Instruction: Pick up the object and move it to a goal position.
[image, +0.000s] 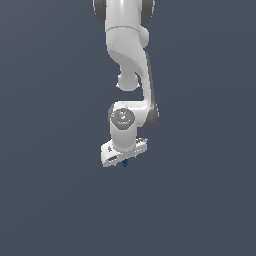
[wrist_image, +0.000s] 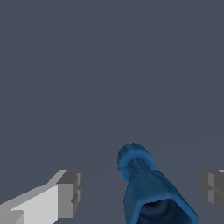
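The gripper (wrist_image: 141, 192) had its fingers (wrist_image: 70, 194) spread wide, the little blue piece (wrist_image: 144, 183) sitting between them, gaps on both sides.

Place: a bare simulated scene
Evidence: flat grey-blue background (image: 45, 200) all round; smooth rendered white robot arm (image: 127, 45)

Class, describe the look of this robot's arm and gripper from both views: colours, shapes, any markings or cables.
The arm is glossy white, built of rounded, bulbous links with dark grey bands at the joints. A round grey disc marks the wrist. The gripper has a flat, blocky white body. Its fingers are white and boxy, ending in grey, ridged pads. No cables or lettering show.
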